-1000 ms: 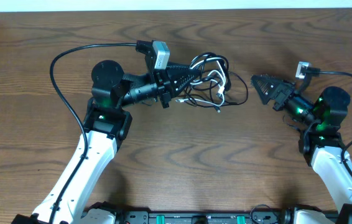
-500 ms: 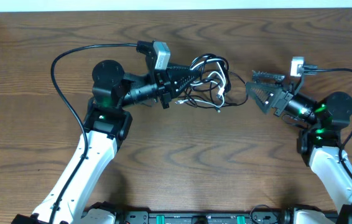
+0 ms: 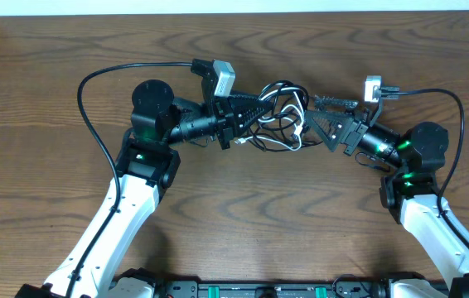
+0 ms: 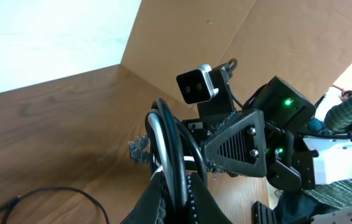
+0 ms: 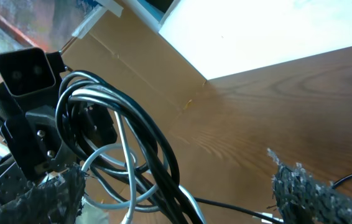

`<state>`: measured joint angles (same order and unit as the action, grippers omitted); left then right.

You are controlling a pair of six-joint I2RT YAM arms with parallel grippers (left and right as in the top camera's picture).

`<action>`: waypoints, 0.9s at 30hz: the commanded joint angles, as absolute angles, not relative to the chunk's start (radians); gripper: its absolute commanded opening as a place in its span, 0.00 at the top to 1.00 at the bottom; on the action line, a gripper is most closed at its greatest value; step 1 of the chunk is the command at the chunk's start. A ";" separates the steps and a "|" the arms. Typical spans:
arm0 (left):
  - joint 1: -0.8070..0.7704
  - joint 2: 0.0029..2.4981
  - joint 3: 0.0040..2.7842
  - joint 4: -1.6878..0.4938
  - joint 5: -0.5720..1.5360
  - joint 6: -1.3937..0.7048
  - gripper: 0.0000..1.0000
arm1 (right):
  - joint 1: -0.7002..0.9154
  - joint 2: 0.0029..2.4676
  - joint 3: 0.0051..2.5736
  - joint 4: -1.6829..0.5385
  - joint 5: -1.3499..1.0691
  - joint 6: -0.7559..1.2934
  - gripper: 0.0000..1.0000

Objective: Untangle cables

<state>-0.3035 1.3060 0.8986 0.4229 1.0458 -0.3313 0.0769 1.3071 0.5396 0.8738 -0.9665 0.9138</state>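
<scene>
Left gripper (image 3: 258, 108) clamped on the cables (image 5: 160, 152); right gripper (image 3: 318, 117) spread wide beside them. We should pinch one outer loop only, then draw apart slowly.

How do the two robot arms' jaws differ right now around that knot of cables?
The left arm has its jaws shut tight on the cables; the right arm has its jaws spread wide, gripping nothing. The left arm's jaws hold the bundle's left side; the right arm's jaws stand at its right edge, loops showing between them. Both arms point inward at the same bundle, and each shows a green light.
</scene>
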 commanded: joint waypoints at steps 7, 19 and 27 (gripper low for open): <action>-0.349 1.302 0.920 0.432 1.063 -0.307 0.92 | 0.107 1.303 0.544 0.921 -0.910 0.892 0.07; -0.366 1.302 0.920 0.434 1.063 -0.307 0.92 | 0.120 1.303 0.544 0.925 -0.896 0.889 0.29; -0.386 1.302 0.920 0.434 1.062 -0.307 0.92 | 0.132 1.303 0.544 0.925 -0.896 0.889 0.65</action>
<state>-0.3779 1.3060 0.8986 0.4255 1.0451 -0.3164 0.1177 1.3071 0.5396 0.9218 -0.9066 0.8986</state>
